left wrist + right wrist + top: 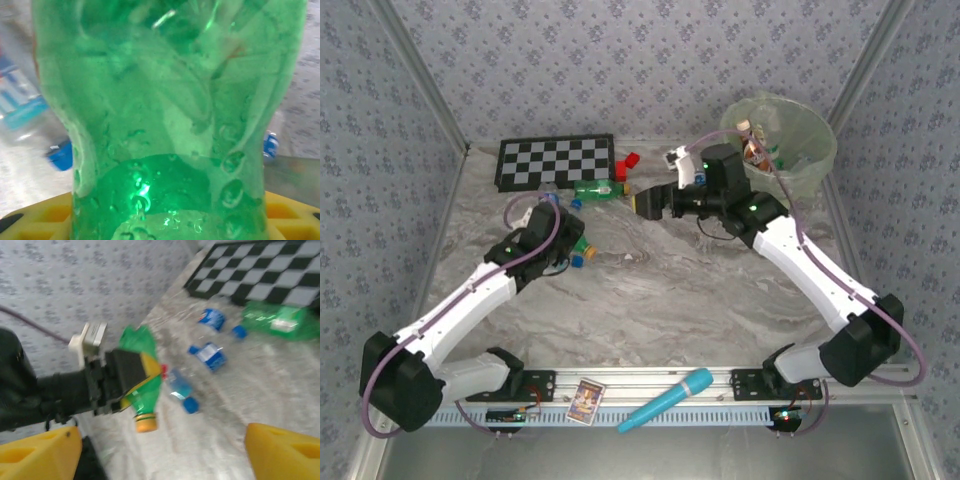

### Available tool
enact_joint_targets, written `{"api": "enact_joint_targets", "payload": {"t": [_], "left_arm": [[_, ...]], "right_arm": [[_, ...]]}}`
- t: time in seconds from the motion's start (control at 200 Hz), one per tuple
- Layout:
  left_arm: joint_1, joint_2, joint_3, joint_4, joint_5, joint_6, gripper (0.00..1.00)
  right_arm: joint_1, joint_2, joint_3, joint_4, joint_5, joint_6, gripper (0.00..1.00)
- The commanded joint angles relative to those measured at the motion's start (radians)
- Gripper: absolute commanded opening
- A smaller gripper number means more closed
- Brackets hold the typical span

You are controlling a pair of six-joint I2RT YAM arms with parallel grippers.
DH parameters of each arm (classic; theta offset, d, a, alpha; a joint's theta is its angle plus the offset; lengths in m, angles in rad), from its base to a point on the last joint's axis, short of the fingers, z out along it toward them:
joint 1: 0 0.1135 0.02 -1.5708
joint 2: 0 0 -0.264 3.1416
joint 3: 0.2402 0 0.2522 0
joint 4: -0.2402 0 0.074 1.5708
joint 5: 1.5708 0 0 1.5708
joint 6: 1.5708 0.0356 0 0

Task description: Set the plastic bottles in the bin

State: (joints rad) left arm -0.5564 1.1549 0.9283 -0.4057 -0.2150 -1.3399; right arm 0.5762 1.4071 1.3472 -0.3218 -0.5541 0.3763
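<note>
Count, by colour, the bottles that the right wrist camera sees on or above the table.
Green bottles: 2
Clear bottles with blue labels: 3
Total: 5

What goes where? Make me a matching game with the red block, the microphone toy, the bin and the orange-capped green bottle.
Things:
1 red block
2 microphone toy
3 bin
4 orange-capped green bottle

Places:
A in the left gripper
B far right corner of the table
C beside the checkerboard
D near edge of the table

Pairs: 1-C, 2-D, 3-B, 4-A.
</note>
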Motion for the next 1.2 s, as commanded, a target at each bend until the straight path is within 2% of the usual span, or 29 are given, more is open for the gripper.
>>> {"api": "enact_joint_targets", "payload": {"t": [0.0, 0.39, 0.71, 0.94, 1.059, 1.194], "left_arm": [[0.006, 0.041, 0.134, 0.054, 0.057, 0.112, 0.56], [0.003, 0.145, 0.285, 0.156, 0.218, 0.152, 0.56], [0.0, 0.135, 0.304, 0.169, 0.238, 0.156, 0.56], [-0.002, 0.128, 0.306, 0.153, 0.243, 0.167, 0.56], [-0.003, 0.129, 0.301, 0.156, 0.244, 0.166, 0.56], [-0.012, 0.141, 0.301, 0.161, 0.247, 0.163, 0.56]], "right_arm": [[0.033, 0.051, 0.052, 0.029, -0.115, 0.034, 0.79], [0.089, 0.18, 0.16, -0.045, -0.126, 0.02, 0.56], [0.1, 0.233, 0.192, -0.109, -0.081, 0.01, 0.56], [0.096, 0.244, 0.209, -0.157, 0.037, 0.015, 0.56], [0.091, 0.243, 0.208, -0.151, 0.023, 0.017, 0.48], [0.09, 0.231, 0.204, -0.114, -0.005, 0.03, 0.43]]}}
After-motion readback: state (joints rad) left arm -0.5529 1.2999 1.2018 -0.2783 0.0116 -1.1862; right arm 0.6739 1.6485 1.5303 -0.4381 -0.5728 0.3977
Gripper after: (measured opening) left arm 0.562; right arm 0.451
